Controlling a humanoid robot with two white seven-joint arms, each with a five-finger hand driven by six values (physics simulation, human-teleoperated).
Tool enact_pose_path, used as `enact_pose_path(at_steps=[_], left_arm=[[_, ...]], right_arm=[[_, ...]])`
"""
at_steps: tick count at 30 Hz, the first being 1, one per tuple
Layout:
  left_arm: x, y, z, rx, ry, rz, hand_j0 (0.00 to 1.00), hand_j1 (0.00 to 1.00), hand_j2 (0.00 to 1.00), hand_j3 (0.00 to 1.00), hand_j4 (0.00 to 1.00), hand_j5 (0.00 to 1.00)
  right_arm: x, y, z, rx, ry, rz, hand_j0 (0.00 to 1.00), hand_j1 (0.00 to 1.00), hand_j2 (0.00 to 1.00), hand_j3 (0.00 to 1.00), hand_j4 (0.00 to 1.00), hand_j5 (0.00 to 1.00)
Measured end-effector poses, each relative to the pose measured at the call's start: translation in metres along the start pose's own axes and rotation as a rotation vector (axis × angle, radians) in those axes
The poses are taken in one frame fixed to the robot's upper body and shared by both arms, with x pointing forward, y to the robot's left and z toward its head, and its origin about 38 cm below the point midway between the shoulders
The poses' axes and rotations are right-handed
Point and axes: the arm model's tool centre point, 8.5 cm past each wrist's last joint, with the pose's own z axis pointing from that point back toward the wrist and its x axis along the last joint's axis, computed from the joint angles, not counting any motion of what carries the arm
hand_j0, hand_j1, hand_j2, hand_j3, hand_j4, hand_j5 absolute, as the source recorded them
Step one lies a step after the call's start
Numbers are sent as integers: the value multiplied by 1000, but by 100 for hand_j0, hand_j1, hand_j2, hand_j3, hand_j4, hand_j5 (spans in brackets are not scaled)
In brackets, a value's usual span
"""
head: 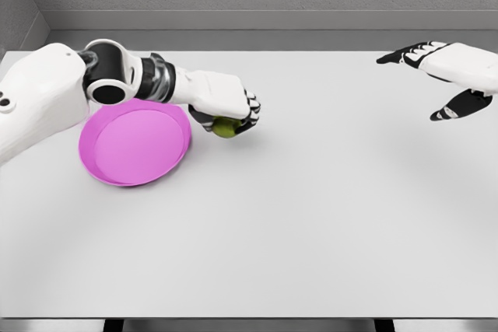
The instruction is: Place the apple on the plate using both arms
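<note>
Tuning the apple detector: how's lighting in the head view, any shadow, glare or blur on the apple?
Head view: flat, diffuse light, no glare on the table; only soft shadows beneath the left hand and plate. The apple is sharp but mostly hidden and shaded under the fingers. The right hand, open, is crisp too.

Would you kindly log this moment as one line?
left hand: shut on apple | apple: beside plate, not on it | right hand: open, raised far right
</note>
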Motion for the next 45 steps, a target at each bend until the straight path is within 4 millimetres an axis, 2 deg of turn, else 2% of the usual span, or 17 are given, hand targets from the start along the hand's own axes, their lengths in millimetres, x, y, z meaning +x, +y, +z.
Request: enact_pose_path(at_steps=[6, 11, 15, 16, 17, 18, 19, 27, 32, 35, 38, 40, 41, 42, 45], left_arm=[[-7, -21, 56, -18, 63, 17, 0, 0, 0, 0, 0, 0], [-6, -65, 72, -71, 91, 92, 0, 0, 0, 0, 0, 0], [-16, -80, 83, -99, 133, 123, 1, 1, 1, 1, 1, 1], [-20, -83, 84, -104, 144, 134, 14, 14, 14, 14, 14, 14], [-23, -85, 85, -109, 154, 141, 33, 33, 33, 33, 33, 33], [-25, -87, 86, -113, 160, 149, 48, 48, 48, 48, 48, 48], [-27, -89, 86, -115, 164, 154, 99, 99, 99, 99, 99, 99], [-33, -89, 92, -104, 187, 172, 100, 100, 100, 100, 100, 100], [-44, -90, 126, -56, 253, 217, 100, 100, 100, 100, 100, 100], [-45, -109, 150, -39, 290, 293, 100, 100, 100, 100, 100, 100], [-50, -111, 173, -13, 334, 319, 100, 100, 100, 100, 100, 100], [-44, -131, 178, -22, 343, 364, 100, 100, 100, 100, 100, 100], [-37, -149, 180, -33, 345, 400, 100, 100, 100, 100, 100, 100], [-36, -154, 187, -25, 361, 415, 100, 100, 100, 100, 100, 100], [-43, -146, 208, 12, 408, 409, 100, 100, 100, 100, 100, 100]], right_arm=[[0, 0, 0, 0, 0, 0, 100, 100, 100, 100, 100, 100], [0, 0, 0, 0, 0, 0, 100, 100, 100, 100, 100, 100], [0, 0, 0, 0, 0, 0, 100, 100, 100, 100, 100, 100], [0, 1, 0, 1, 0, -1, 100, 100, 100, 100, 100, 100], [0, 1, 0, 1, 0, -1, 100, 100, 100, 100, 100, 100], [0, 1, 0, 1, 0, -1, 100, 100, 100, 100, 100, 100], [0, 1, 0, 1, 0, -1, 100, 100, 100, 100, 100, 100], [0, 1, 0, 1, 0, -1, 100, 100, 100, 100, 100, 100], [0, 1, 0, 1, 0, -1, 100, 100, 100, 100, 100, 100], [0, 1, 0, 1, 0, -1, 100, 100, 100, 100, 100, 100], [0, 4, 0, 7, 0, -5, 100, 100, 100, 100, 100, 100], [0, 10, -2, 20, -2, -15, 100, 100, 100, 100, 100, 100], [0, 11, -2, 20, -3, -15, 100, 100, 100, 100, 100, 100], [1, 11, -3, 21, -5, -17, 100, 100, 100, 100, 100, 100], [2, 14, -5, 28, -10, -19, 100, 100, 100, 100, 100, 100]])
